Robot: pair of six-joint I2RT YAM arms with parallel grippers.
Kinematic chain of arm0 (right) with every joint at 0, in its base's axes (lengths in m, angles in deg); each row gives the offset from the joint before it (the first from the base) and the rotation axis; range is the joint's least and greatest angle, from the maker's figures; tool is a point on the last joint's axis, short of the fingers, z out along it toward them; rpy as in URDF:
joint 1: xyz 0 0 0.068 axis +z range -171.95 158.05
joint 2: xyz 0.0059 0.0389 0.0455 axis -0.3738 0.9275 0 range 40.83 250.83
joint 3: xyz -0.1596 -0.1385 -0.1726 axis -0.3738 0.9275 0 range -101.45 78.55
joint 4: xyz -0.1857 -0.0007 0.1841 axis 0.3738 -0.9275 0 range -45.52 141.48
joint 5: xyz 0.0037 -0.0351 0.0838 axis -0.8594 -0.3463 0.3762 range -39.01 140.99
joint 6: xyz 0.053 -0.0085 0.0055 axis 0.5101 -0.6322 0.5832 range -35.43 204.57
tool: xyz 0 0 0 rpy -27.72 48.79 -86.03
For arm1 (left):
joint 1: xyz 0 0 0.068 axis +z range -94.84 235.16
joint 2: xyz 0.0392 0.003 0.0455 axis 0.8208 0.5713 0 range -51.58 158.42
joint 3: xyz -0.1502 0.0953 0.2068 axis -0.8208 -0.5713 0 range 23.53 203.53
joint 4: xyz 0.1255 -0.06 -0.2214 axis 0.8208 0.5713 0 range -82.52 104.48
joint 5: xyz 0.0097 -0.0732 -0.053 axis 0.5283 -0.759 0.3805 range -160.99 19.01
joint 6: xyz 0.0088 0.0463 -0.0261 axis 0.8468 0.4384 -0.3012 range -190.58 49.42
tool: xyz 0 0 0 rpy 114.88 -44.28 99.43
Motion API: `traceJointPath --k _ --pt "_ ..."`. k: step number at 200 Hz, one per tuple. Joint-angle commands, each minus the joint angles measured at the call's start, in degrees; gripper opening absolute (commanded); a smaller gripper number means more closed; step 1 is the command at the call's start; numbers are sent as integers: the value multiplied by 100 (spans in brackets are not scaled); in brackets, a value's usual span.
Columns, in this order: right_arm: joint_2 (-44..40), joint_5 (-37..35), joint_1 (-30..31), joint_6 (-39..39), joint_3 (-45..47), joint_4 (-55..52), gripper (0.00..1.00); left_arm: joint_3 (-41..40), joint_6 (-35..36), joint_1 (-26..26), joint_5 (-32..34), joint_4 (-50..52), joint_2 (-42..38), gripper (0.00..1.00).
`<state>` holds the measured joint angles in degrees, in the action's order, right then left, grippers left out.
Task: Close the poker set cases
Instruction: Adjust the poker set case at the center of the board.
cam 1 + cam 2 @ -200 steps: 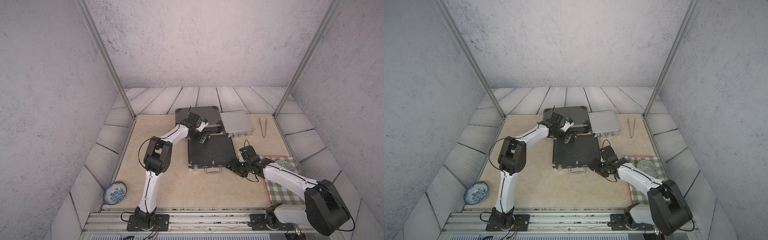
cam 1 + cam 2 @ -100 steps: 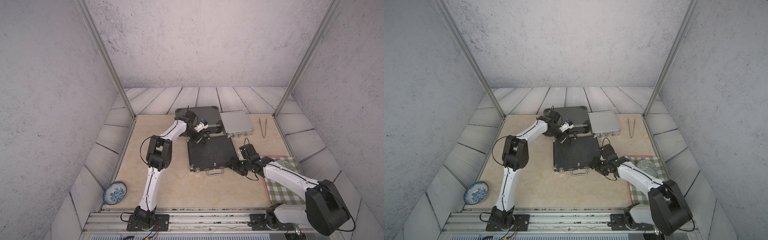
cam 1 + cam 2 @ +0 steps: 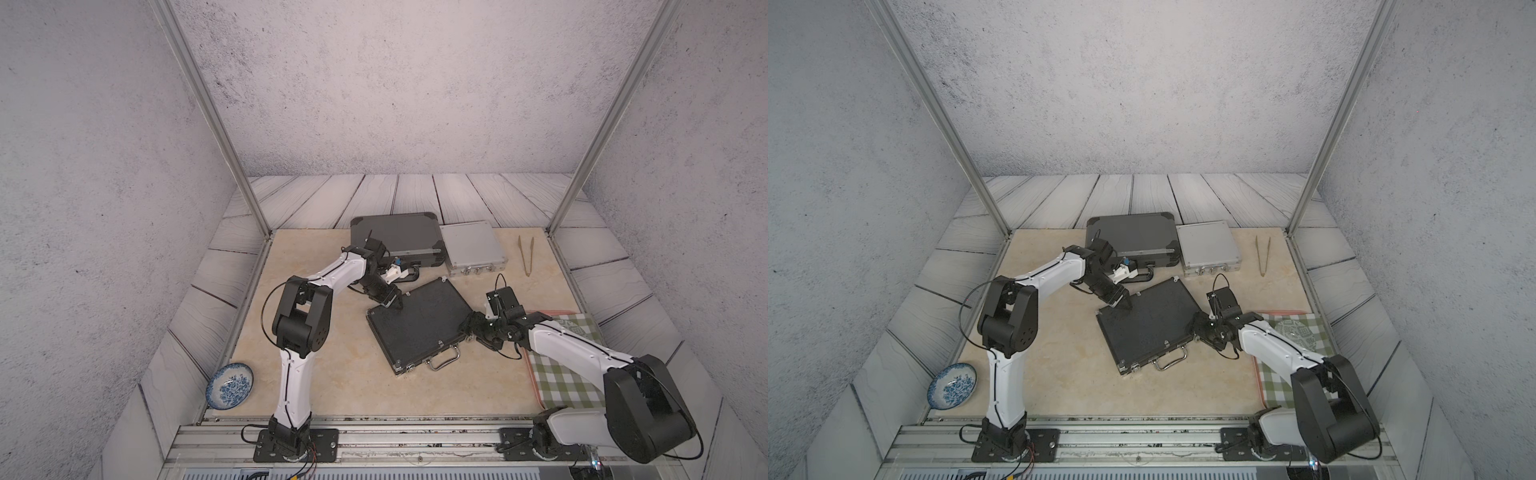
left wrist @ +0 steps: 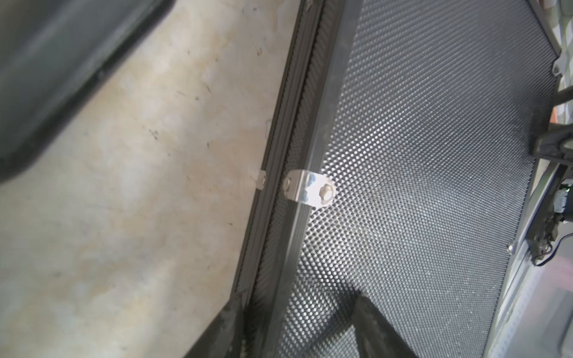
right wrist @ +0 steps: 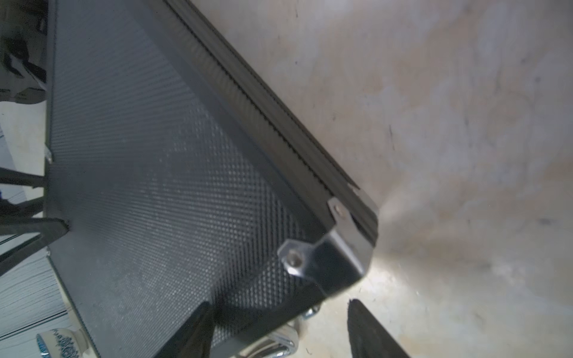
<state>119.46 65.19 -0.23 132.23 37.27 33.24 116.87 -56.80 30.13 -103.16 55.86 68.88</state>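
Observation:
The flat black textured case (image 3: 419, 324) lies lid down in the middle of the table, turned askew, its metal handle (image 3: 444, 361) toward the front. My left gripper (image 3: 392, 301) is open at its far left edge; in the left wrist view that gripper (image 4: 297, 325) straddles the rim, one finger beside the case, one over the lid. My right gripper (image 3: 471, 328) is open at the case's right corner (image 5: 335, 257), which sits between its fingertips (image 5: 198, 331). Behind lie the large dark-grey case (image 3: 395, 232) and the small silver case (image 3: 471, 245), both lids down.
Wooden tongs (image 3: 525, 255) lie at the back right. A green checked cloth (image 3: 561, 374) on a tray sits under my right arm. A blue patterned bowl (image 3: 230, 385) rests on the table's front left corner. Metal posts stand at the back corners.
The black case has swung counterclockwise, from square to askew. My left gripper came forward from the dark-grey case's handle to the black case's rim. The right gripper's jaws have widened.

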Motion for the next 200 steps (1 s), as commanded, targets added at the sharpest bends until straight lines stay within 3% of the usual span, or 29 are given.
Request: traceJointPath --k 1,40,134,200 --pt "456 201 -3 -413 -362 -56 70 -380 -483 -124 385 385 -8 57" --pt "1008 776 25 -649 -741 159 69 -785 -1130 -124 549 185 -392 54" --pt "2301 1680 232 -1460 -2201 -219 68 -1619 -1823 -124 813 15 -1090 46" --pt "1248 791 -86 -1259 -1488 -401 72 -1635 -1980 -124 1228 -93 -1242 50"
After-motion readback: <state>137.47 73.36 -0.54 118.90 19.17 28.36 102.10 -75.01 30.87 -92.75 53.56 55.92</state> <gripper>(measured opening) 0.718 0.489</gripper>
